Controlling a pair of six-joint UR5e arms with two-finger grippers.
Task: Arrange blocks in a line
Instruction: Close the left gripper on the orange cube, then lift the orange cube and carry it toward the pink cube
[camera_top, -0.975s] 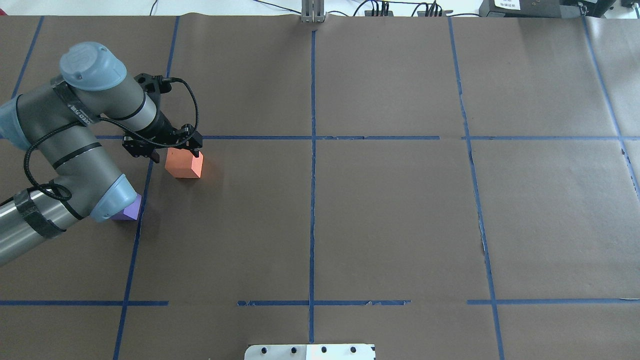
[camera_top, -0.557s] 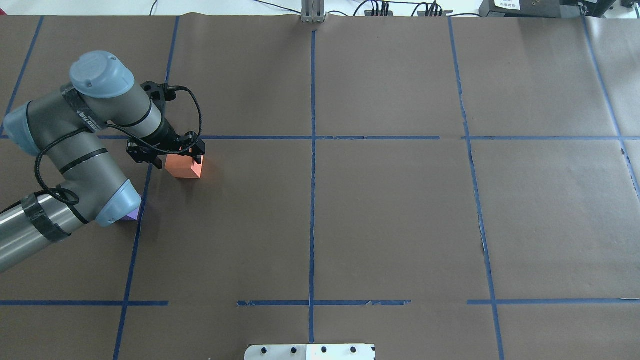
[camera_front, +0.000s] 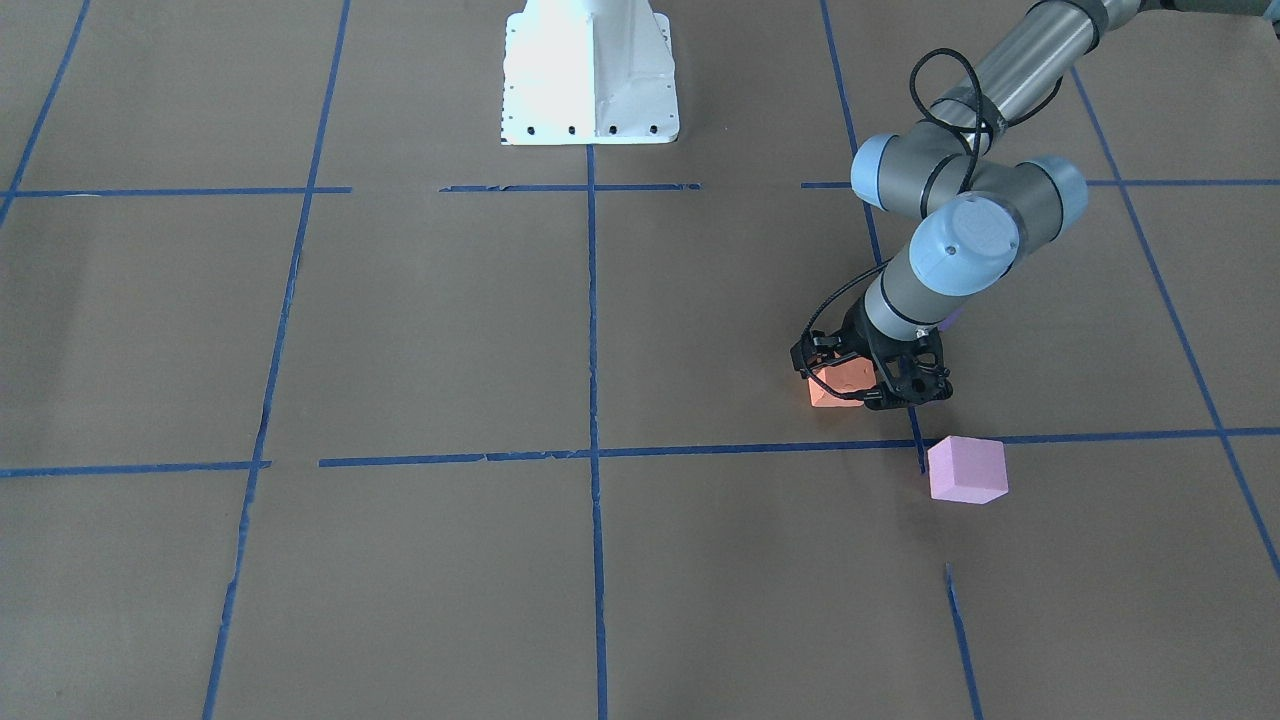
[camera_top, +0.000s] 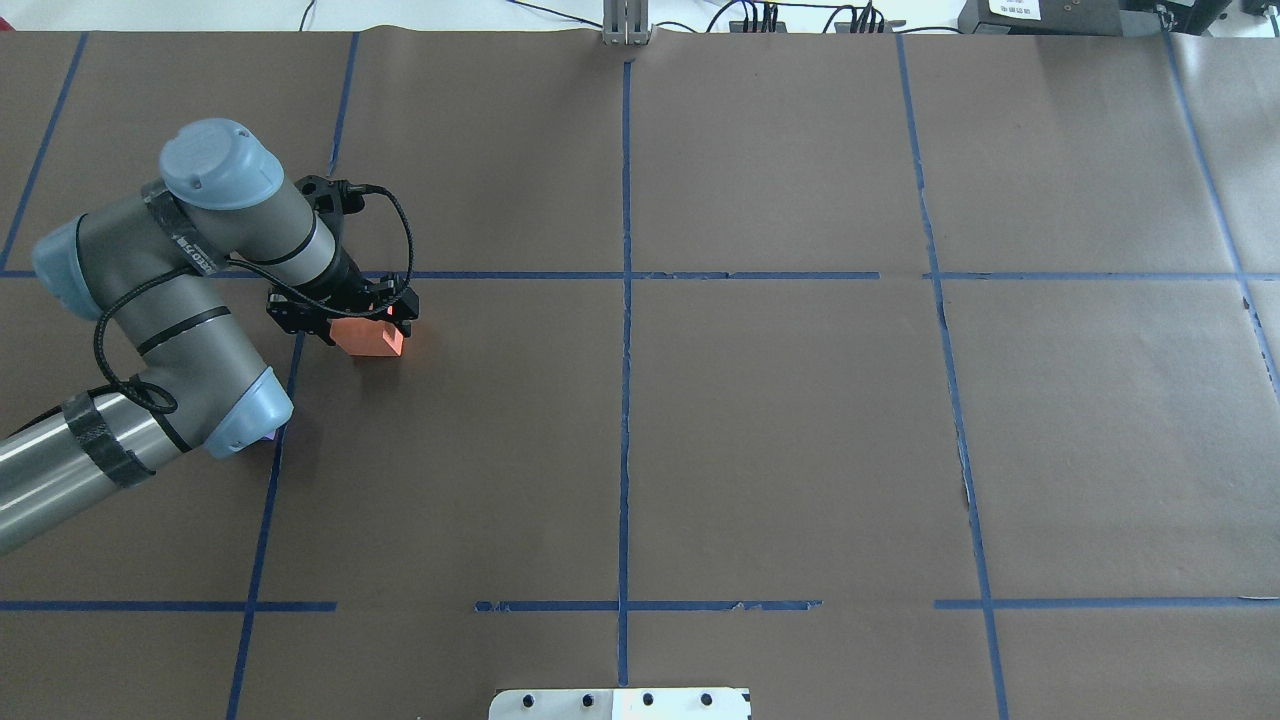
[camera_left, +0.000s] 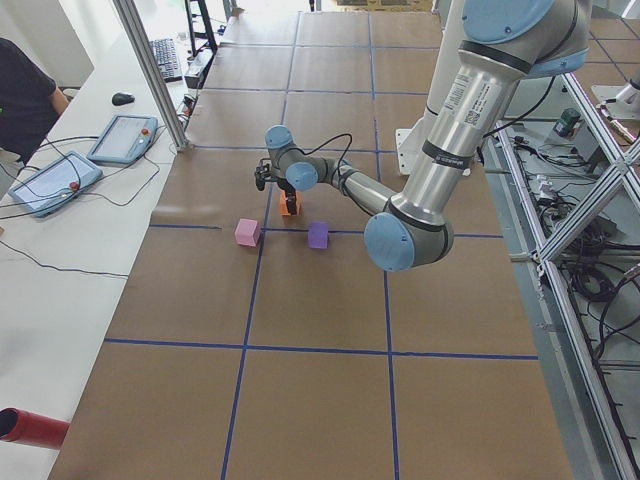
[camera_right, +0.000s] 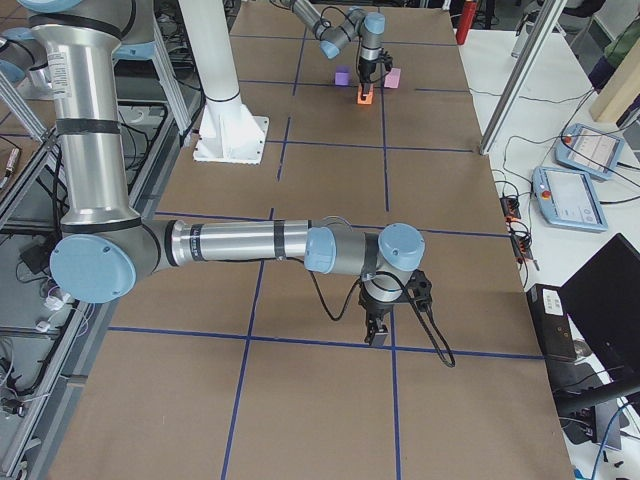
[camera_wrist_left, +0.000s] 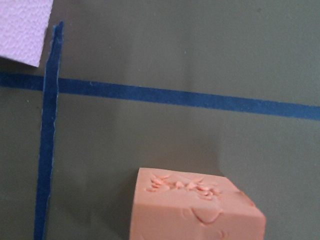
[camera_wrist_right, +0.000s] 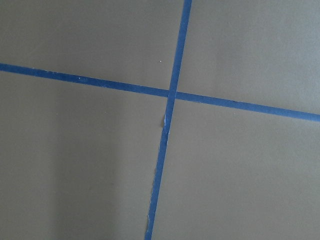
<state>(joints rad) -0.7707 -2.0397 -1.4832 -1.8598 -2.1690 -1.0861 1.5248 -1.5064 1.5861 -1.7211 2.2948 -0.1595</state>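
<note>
My left gripper (camera_top: 364, 326) is open around the orange block (camera_top: 372, 341), low over the brown table, just near of a blue tape line. The orange block also shows in the front view (camera_front: 832, 388) and at the bottom of the left wrist view (camera_wrist_left: 195, 210). The pale pink block (camera_front: 966, 469) lies just across that tape line. The purple block (camera_left: 318, 235) sits beside them, and in the overhead view only a sliver (camera_top: 270, 436) shows under my left elbow. My right gripper (camera_right: 378, 332) hangs over a tape crossing far away; I cannot tell whether it is open or shut.
Blue tape lines (camera_top: 625, 300) divide the brown paper table into squares. The white robot base (camera_front: 588, 75) stands at the near middle edge. A metal post (camera_top: 625, 25) stands at the far edge. Tablets and cables (camera_left: 60, 180) lie beyond the far edge.
My left gripper has moved slightly right and down around the orange block. My left elbow now covers more of the purple block.
</note>
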